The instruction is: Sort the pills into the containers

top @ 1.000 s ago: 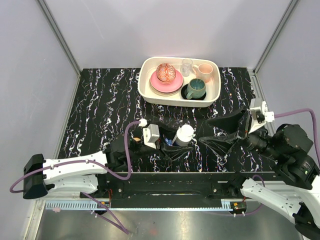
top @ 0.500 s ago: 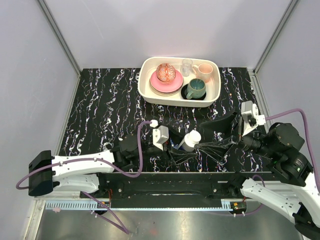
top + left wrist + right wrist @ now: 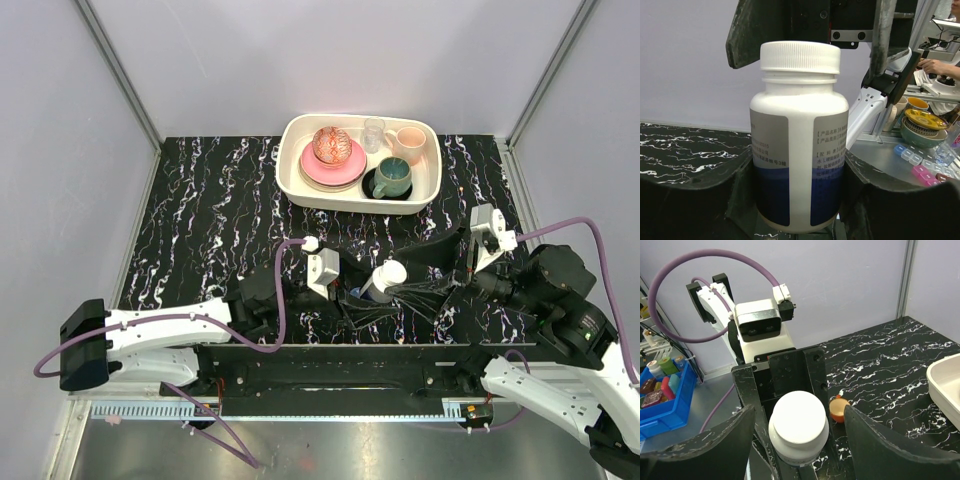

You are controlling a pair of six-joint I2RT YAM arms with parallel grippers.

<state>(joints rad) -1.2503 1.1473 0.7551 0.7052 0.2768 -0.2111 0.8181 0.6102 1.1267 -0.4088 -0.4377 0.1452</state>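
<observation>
A white pill bottle (image 3: 388,274) with a white cap and a grey and blue label stands tilted in my left gripper (image 3: 368,290), which is shut on its lower body (image 3: 799,150). My right gripper (image 3: 418,276) is open, with one finger on each side of the bottle's cap (image 3: 799,419) and not touching it. A small round orange cup (image 3: 840,409) sits empty on the table just beside the left gripper's far jaw. It is hidden in the top view. The blue pill box shows clearly off the table in the left wrist view.
A white tray (image 3: 300,185) at the back of the black marbled table holds a pink plate (image 3: 332,165) with a patterned bowl, a clear glass, a pink cup (image 3: 408,140) and a teal mug (image 3: 392,178).
My left gripper has carried the bottle to the right, toward the right arm. My right gripper has moved left, so that its open fingers now flank the cap.
</observation>
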